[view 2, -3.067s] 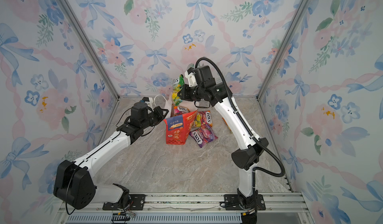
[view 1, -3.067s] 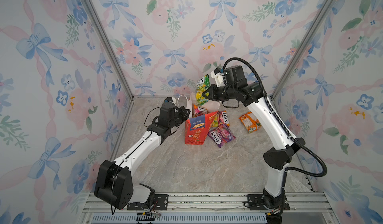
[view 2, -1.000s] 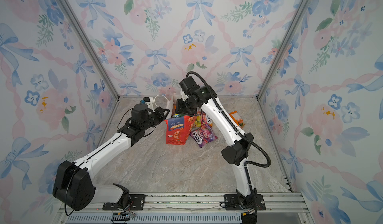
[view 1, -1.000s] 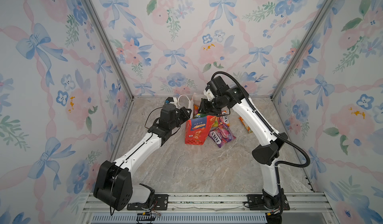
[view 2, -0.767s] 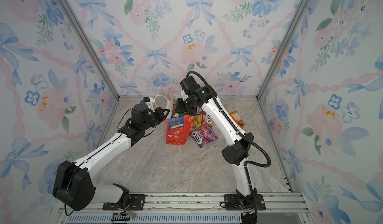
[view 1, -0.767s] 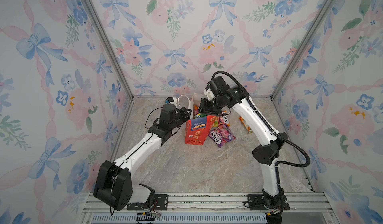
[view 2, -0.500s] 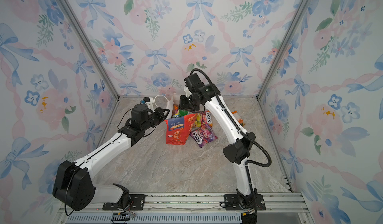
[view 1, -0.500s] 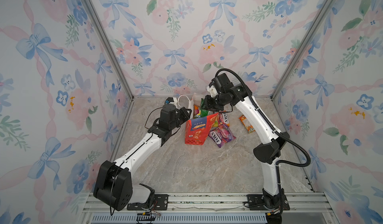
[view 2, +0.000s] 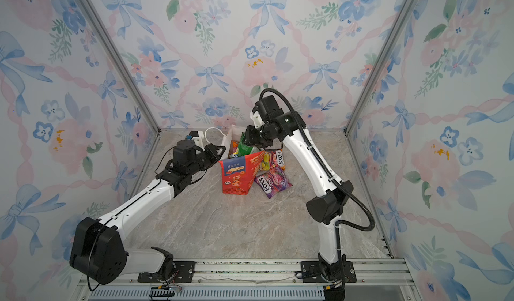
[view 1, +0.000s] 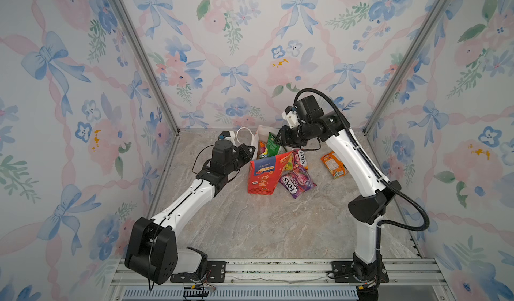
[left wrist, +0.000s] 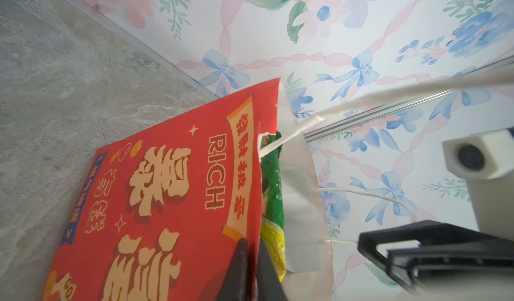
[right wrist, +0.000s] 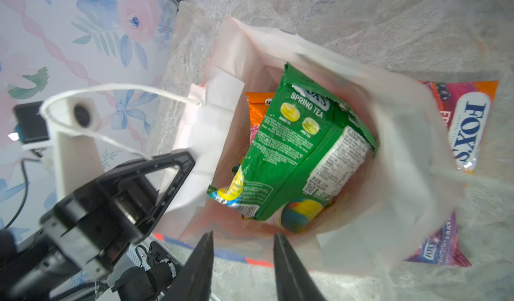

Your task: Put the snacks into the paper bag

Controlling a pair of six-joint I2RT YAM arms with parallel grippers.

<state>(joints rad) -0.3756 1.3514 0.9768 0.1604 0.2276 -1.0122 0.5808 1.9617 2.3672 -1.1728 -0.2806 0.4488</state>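
While the left gripper [left wrist: 251, 258] has its fingers pinched together on the rim of the red paper bag [left wrist: 167, 202], at about 9 o'clock of the bag's mouth in both top views, the right gripper [right wrist: 242, 237] hangs over that mouth from about 1 o'clock, its jaws parted with nothing between them. The bag [view 1: 262, 174] stands on the marble tabletop [view 1: 264, 224] toward 12 o'clock of the workspace, with its mouth tipped toward the back wall and one white cord handle [view 1: 243, 135] looping out at 10 o'clock. Inside it a green FOX'S Spring Tea packet [right wrist: 292, 152] lies tilted on top, with an orange packet [right wrist: 258, 104] partly hidden beneath. Three snacks lie outside on the table: a red-yellow FOX'S packet [view 1: 300, 159] touching the bag at 2 o'clock, a purple FOX'S packet [view 1: 297, 181] just beside it at 4 o'clock, and an orange snack packet [view 1: 333, 164] well apart at 3 o'clock.
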